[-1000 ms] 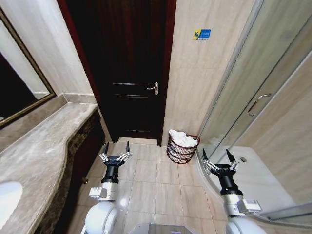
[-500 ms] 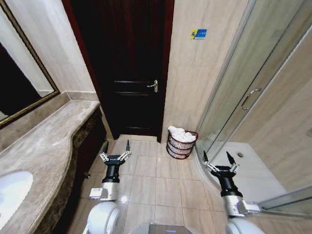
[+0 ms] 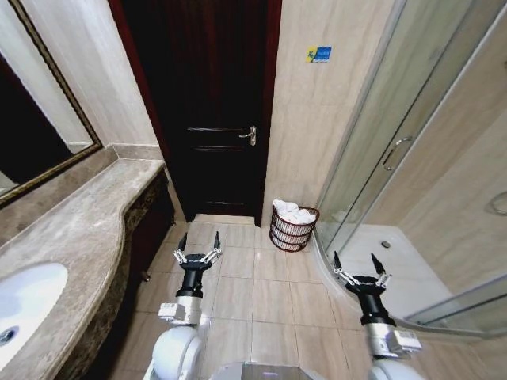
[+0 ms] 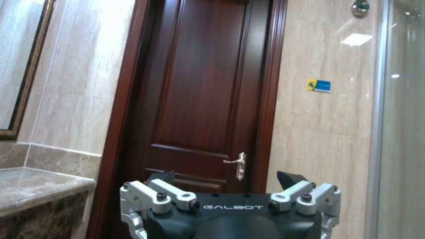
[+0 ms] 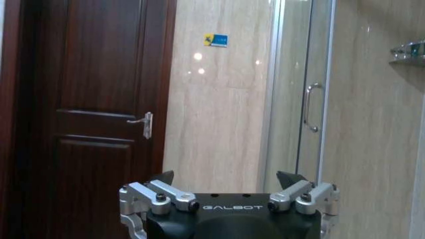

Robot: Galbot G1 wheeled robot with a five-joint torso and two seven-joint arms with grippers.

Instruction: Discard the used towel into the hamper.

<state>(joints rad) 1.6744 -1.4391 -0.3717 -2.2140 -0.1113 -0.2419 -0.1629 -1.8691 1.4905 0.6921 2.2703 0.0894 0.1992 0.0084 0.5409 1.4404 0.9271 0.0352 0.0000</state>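
- One small dark red-brown openwork wire hamper (image 3: 293,229) is standing on the beige tiled floor (image 3: 261,301), close against the beige wall between the dark wooden door (image 3: 210,111) and the glass shower enclosure (image 3: 388,158).
- White towels (image 3: 291,212) are lying heaped inside the hamper, rising above its rim; I cannot tell how many there are.
- Two end effectors are hanging in the air over the floor, well apart from the hamper, both pointing toward the door wall.
- The left end effector (image 3: 198,245) is sitting just beside the marble vanity surface (image 3: 71,237), its two black fingers spread wide and holding nothing.
- The right end effector (image 3: 361,265) is hovering by the curved kerb of the shower, its two fingers likewise spread wide and empty.
- One white basin (image 3: 24,297) is set into the vanity surface, and one framed mirror (image 3: 36,119) is hanging on the wall above it.
- One small blue and yellow sticker (image 3: 318,54) is stuck high on the wall to the right of the door.
- The head view is taking in the hamper, the basin and both arms together.
- The left wrist view is looking past the left end effector (image 4: 226,181) at the door, its one silver lever handle (image 4: 238,164) and the sticker, with a corner of the vanity surface at the side.
- The right wrist view is looking past the right end effector (image 5: 226,179) at the same door and sticker, and it adds the shower's one metal pull handle (image 5: 308,107) and a metal shelf (image 5: 408,52) on the far wall.
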